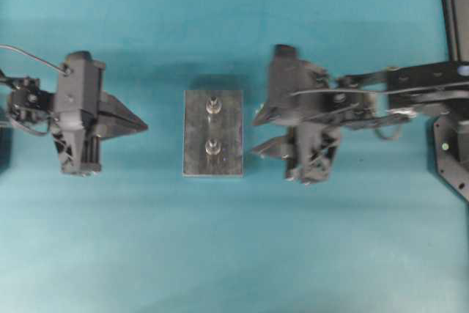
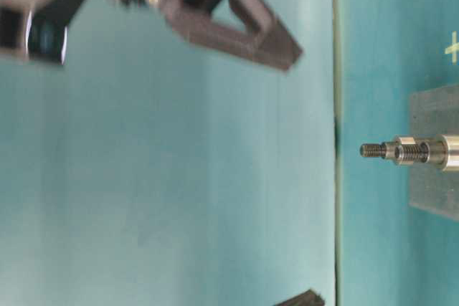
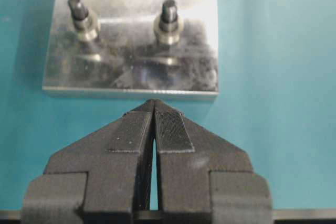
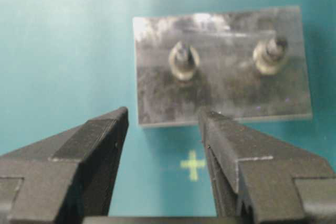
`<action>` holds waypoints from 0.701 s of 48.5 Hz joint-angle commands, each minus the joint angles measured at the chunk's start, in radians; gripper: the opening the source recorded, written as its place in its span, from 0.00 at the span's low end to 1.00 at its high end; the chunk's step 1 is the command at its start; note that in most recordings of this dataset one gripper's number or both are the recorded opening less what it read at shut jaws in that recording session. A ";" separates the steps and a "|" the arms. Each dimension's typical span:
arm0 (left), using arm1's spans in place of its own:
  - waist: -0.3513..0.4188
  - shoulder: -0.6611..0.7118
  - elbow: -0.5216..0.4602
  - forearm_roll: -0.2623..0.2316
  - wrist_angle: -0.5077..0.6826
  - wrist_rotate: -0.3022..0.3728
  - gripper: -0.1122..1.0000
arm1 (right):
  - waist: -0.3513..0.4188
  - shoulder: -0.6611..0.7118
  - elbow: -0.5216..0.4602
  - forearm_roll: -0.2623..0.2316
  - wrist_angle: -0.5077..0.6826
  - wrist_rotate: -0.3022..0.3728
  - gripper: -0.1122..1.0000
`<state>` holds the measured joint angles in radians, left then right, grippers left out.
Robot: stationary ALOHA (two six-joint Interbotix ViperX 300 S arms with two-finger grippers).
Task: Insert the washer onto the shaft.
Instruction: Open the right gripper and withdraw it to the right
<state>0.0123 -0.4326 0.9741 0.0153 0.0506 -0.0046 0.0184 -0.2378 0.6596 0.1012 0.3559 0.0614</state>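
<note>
Working left to right in the overhead view, the left tool (image 1: 139,127) is hovering well above the teal worktop (image 1: 234,254) with its jaws pressed together on nothing, tips pointing at the metal block (image 1: 194,133) and stopping just short of its near edge. The block is lying between the two arms with two threaded shafts (image 1: 213,106) standing upright; a bright ring is sitting around the base of each, though in these soft frames I cannot tell whether either is the washer (image 4: 184,62) or a fixed collar. The right tool (image 4: 163,124) is hovering near the block's other edge, jaws spread apart and empty. Doing this step well probably means first locating a loose washer, then keeping it level and centred over the chosen shaft before lowering.
</note>
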 commanded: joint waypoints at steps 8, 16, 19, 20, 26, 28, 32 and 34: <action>-0.005 -0.057 0.008 0.002 -0.006 0.002 0.10 | -0.002 -0.071 0.101 -0.003 -0.118 0.031 0.62; -0.014 -0.055 0.008 0.003 -0.006 0.002 0.10 | 0.000 -0.089 0.153 -0.003 -0.216 0.031 0.62; -0.025 -0.049 0.005 0.002 -0.006 0.003 0.10 | 0.000 -0.097 0.166 -0.003 -0.241 0.031 0.62; -0.026 -0.048 0.005 0.003 -0.006 0.002 0.10 | 0.000 -0.100 0.170 -0.003 -0.249 0.031 0.62; -0.035 -0.038 0.003 0.003 -0.008 0.002 0.10 | 0.000 -0.109 0.178 -0.003 -0.262 0.031 0.62; -0.035 -0.038 0.003 0.002 -0.008 0.002 0.10 | 0.000 -0.109 0.181 -0.003 -0.264 0.031 0.62; -0.035 -0.038 0.002 0.003 -0.009 0.002 0.10 | 0.000 -0.109 0.186 -0.003 -0.264 0.031 0.62; -0.035 -0.037 0.002 0.002 -0.011 0.002 0.10 | 0.000 -0.109 0.187 -0.003 -0.262 0.031 0.62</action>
<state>-0.0215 -0.4663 0.9940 0.0153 0.0491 -0.0046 0.0184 -0.3298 0.8529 0.0997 0.1012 0.0813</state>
